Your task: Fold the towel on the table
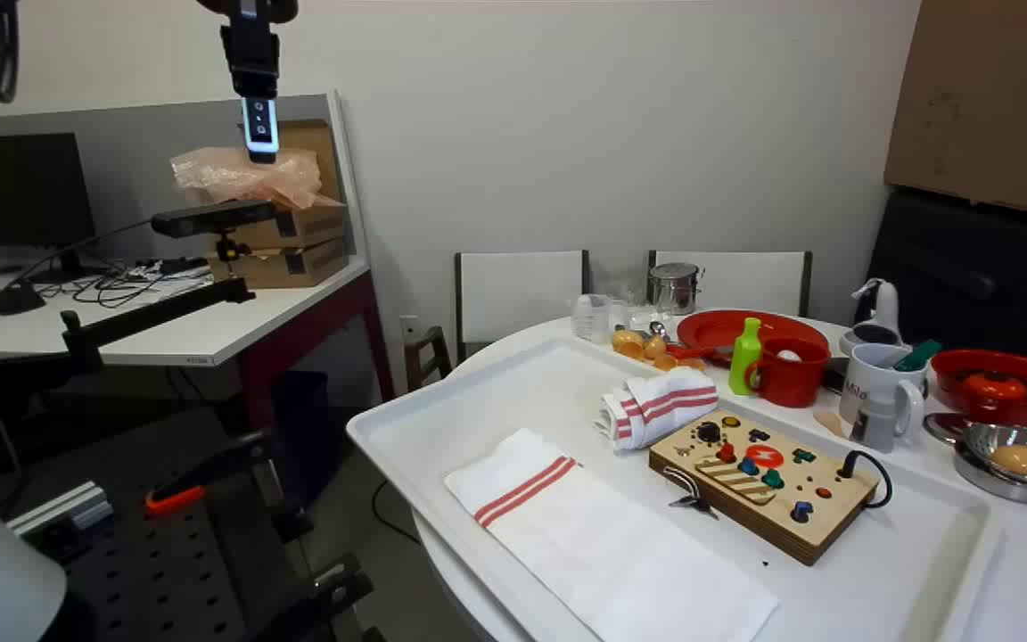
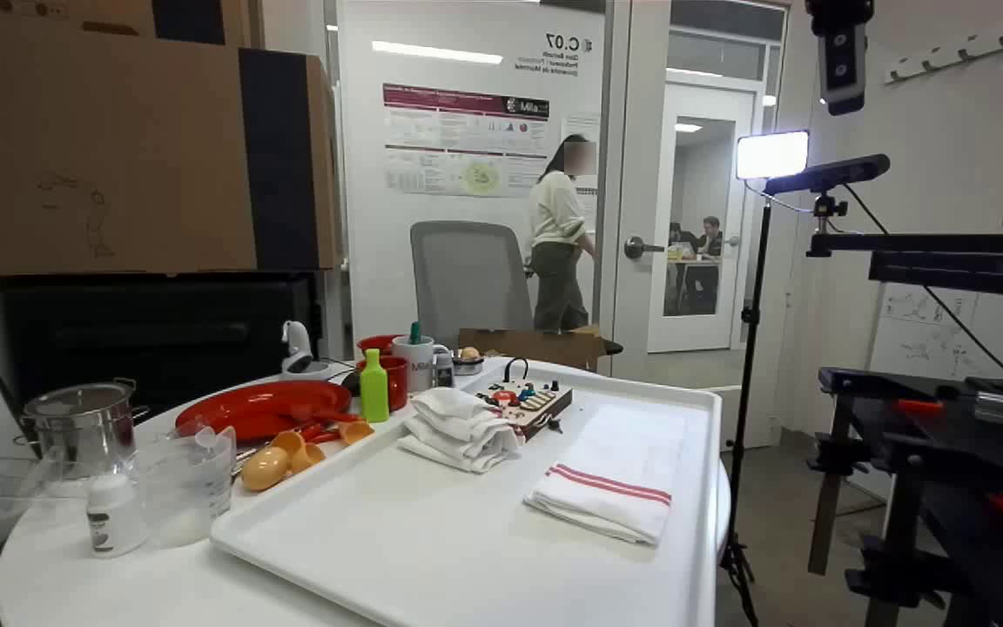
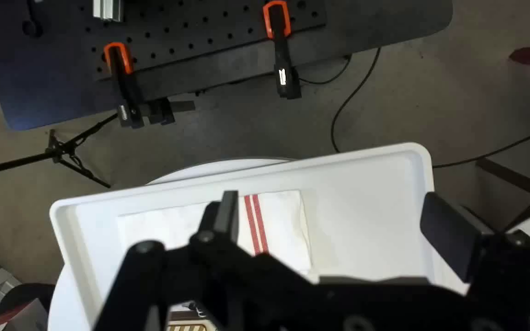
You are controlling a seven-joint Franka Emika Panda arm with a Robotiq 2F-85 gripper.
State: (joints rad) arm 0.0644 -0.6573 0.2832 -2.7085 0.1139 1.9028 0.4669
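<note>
A white towel with two red stripes lies flat and folded on the white tray (image 1: 487, 428). The towel shows in both exterior views (image 1: 603, 562) (image 2: 610, 488) and in the wrist view (image 3: 283, 223). A second white towel with red stripes (image 1: 661, 410) is a folded bundle beside the wooden box; it also shows in an exterior view (image 2: 462, 431). My gripper (image 3: 337, 225) is wide open and empty in the wrist view. It is high above the tray, apart from both towels; its left finger covers part of the flat towel. It shows at the top of both exterior views (image 1: 261, 132) (image 2: 841, 74).
A wooden box with knobs and a cable (image 1: 763, 473) sits on the tray. Behind the tray are a green bottle (image 1: 746, 357), a red mug (image 1: 790, 379), a red plate (image 2: 266, 409), a metal pot (image 2: 84, 427) and egg shells (image 2: 279, 461). A black bench with orange clamps (image 3: 279, 20) stands nearby.
</note>
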